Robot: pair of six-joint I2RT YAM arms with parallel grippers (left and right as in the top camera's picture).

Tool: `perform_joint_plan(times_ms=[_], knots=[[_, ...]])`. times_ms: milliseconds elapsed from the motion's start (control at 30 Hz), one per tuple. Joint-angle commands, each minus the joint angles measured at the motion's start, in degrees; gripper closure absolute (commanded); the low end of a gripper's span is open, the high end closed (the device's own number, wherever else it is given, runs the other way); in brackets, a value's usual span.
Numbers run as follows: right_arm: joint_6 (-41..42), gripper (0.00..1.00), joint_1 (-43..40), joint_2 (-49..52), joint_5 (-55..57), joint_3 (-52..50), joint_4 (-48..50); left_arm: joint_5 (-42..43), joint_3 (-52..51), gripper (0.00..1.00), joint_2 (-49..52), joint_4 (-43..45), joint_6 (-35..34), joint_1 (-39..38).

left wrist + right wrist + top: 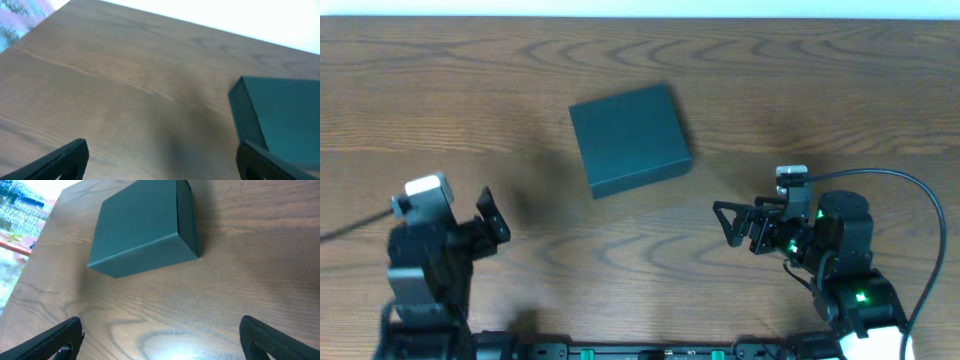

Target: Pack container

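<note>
A: Item: box (pixel 630 138), lid shut, flat on worktop (pixel 440 100). Hands?
B: Left hand (pixel 492 222), right hand (pixel 728 226): both spread wide, empty, well short of box. Risk: prying the lid one-handed likely slides box away.

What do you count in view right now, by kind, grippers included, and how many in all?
Container: 1, dark teal, lid closed
Grippers: 2, left gripper and right gripper, both open and empty
Total: 3
</note>
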Motion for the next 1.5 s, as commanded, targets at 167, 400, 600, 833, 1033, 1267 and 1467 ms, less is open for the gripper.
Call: perform_joint_plan(times_ms=[167,400,600,833,1033,1267,1467], knots=[[-0.44,0.01,-0.42,-0.07,-0.22,0.42,-0.04,-0.57,-18.45,0.05,-14.91,5.81,-4.52,0.44],[-0.44,0.01,-0.42,-0.07,-0.22,0.42,-0.04,-0.57,-28.20,0.05,-23.15,7.41,-4.70,0.44],[-0.44,0.01,-0.42,-0.07,-0.22,0.42,-0.04,-0.57,-32.22,0.05,-26.73,7.43,-4.70,0.44],[-0.44,0.01,-0.42,-0.07,-0.22,0.42,-0.04,-0.59,-34.38,0.05,-28.50,8.04,-4.66,0.44],[-0.44,0.01,-0.42,-0.07,-0.22,0.42,-0.04,-0.83,-34.38,0.05,-28.48,7.80,-2.21,0.44],[-0.44,0.01,-0.42,-0.07,-0.22,0.42,-0.04,-0.81,-34.38,0.05,-28.48,7.82,-2.25,0.44],[-0.44,0.01,-0.42,-0.07,-0.22,0.42,-0.04,-0.81,-34.36,0.05,-28.48,7.82,-2.25,0.44]])
